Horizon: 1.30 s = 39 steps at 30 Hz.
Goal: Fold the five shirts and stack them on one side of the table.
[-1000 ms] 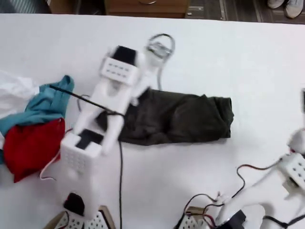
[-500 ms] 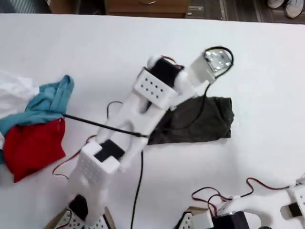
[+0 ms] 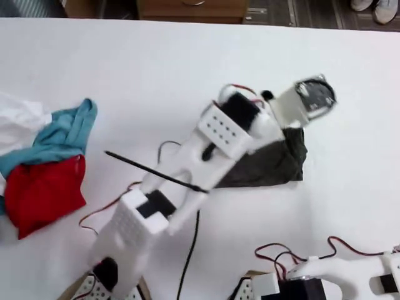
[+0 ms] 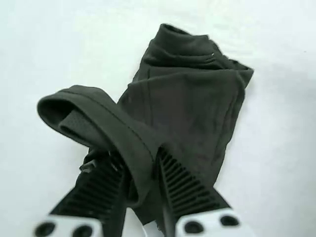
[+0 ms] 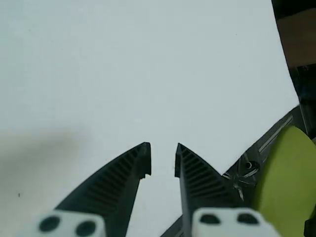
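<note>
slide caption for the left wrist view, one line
Left gripper shut on a hem of the dark shirt, above the white table.

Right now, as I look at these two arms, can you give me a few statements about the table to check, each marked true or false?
1. The left gripper is clamped on a fold of the dark shirt. True.
2. The red shirt, teal shirt and white shirt lie bunched together in one heap. True.
3. The right gripper holds the red shirt. False: it holds nothing, its fingers slightly apart over bare table.
4. The dark shirt lies on top of the heap. False: it lies apart from the heap, by itself on the table.
</note>
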Tool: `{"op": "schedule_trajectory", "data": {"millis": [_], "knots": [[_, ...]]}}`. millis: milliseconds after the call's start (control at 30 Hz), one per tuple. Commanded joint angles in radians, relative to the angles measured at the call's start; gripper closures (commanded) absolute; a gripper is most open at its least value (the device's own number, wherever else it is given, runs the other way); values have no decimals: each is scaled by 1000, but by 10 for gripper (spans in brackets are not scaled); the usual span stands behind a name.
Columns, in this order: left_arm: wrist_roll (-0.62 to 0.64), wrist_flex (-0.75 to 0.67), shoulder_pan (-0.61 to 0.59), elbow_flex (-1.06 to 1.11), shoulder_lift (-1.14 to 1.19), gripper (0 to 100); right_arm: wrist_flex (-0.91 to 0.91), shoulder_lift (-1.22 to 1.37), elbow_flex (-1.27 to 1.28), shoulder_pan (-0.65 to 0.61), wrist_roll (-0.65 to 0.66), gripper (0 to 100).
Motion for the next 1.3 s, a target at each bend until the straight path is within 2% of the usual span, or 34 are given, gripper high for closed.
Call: {"op": "schedule_trajectory", "data": {"millis": [0, 200, 367, 633, 733, 933, 1167, 1267], "knots": [[-6, -69, 49, -44, 11, 980, -19, -39, -6, 45, 6, 908], [-6, -160, 86, -44, 86, 980, -19, -39, -5, 96, 77, 908], [-6, -209, 107, -44, 181, 980, -18, -39, -5, 125, 81, 908], [-3, -215, 107, -44, 267, 976, -10, -41, 9, 130, 83, 908], [-3, -206, 104, -44, 259, 920, -10, -41, 23, 130, 83, 908], [-2, -83, 75, -194, 258, 718, -10, -41, 26, 122, 83, 908], [-2, 80, -46, -558, 262, 714, -12, -41, 26, 119, 83, 908], [-2, 150, -138, -604, 270, 714, -12, -41, 26, 108, 83, 908]]}}
